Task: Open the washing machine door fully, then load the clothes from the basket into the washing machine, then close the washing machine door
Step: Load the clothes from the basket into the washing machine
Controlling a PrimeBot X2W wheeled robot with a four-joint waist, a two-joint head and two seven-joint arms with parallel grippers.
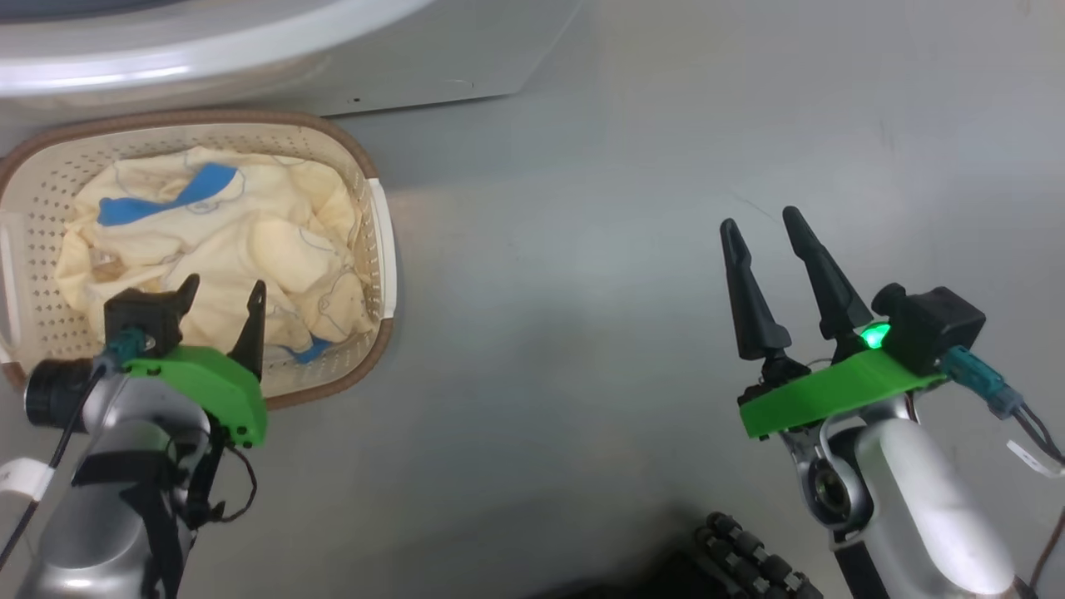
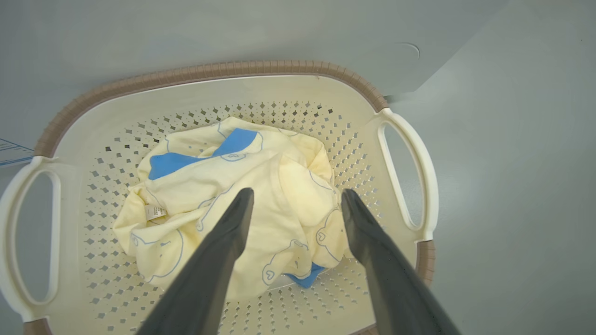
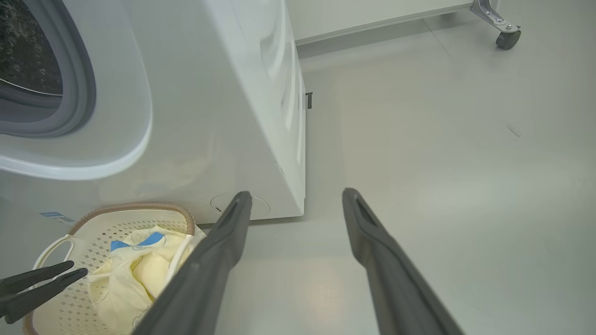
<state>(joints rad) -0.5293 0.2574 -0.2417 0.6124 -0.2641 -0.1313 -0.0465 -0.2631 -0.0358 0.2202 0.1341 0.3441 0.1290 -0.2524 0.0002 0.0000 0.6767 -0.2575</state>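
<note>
Left gripper (image 2: 298,191) fingers spread, empty, above the clothes (image 2: 195,186) in the basket (image 2: 209,72) (right gripper (image 1: 760,216) likewise open); a shallow pinch could shed fabric.

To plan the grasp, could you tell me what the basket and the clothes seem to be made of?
The basket: apparently rigid cream plastic, smooth, with moulded perforations and a brown woven-look rim. The clothes: seemingly soft, matte, cotton-like fabric, judging by creases and a sewn tag.

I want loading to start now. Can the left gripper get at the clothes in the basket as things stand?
Probably yes. The left gripper hangs open over the clothes, which lie uncovered in the basket; nothing stands between them.
</note>
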